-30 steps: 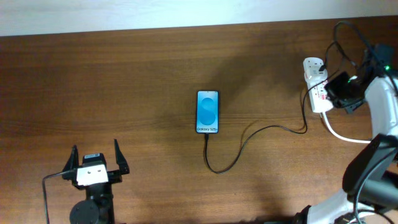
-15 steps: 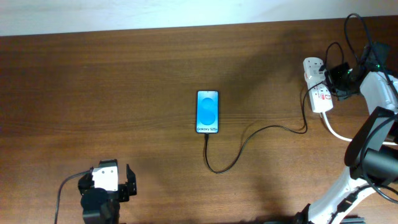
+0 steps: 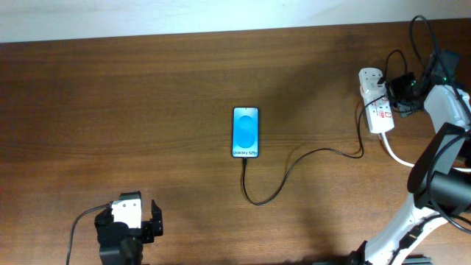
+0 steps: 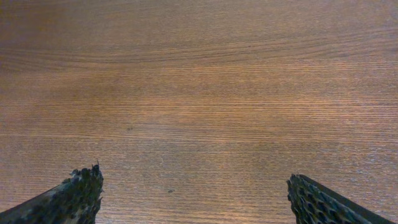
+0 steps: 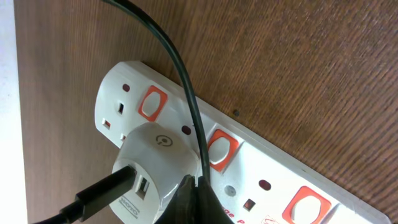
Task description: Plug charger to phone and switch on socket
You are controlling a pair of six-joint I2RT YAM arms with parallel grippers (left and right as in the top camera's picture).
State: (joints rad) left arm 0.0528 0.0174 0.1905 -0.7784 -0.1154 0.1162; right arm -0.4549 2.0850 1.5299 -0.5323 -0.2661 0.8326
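Apparently pinched shut, right fingers (image 5: 190, 200) sit at the adapter (image 5: 155, 155) on the socket (image 5: 273, 171), charger cable (image 5: 180, 68) crossing it; left fingers (image 4: 74, 196) gape wide. Only overhead shows the phone (image 3: 246, 132).

This looked like a robotics lab bench. A plain wood-grain tabletop (image 3: 147, 96) ran back to a blank pale wall (image 3: 147, 15). Two robot arms stood at its near edge, the left arm (image 3: 121, 235) and the right arm (image 3: 441, 169), and loose black wiring (image 3: 421, 33) looped above the right one. Only test props lay out: a white socket (image 3: 375, 110) with red switches and a lit phone (image 3: 246, 132).
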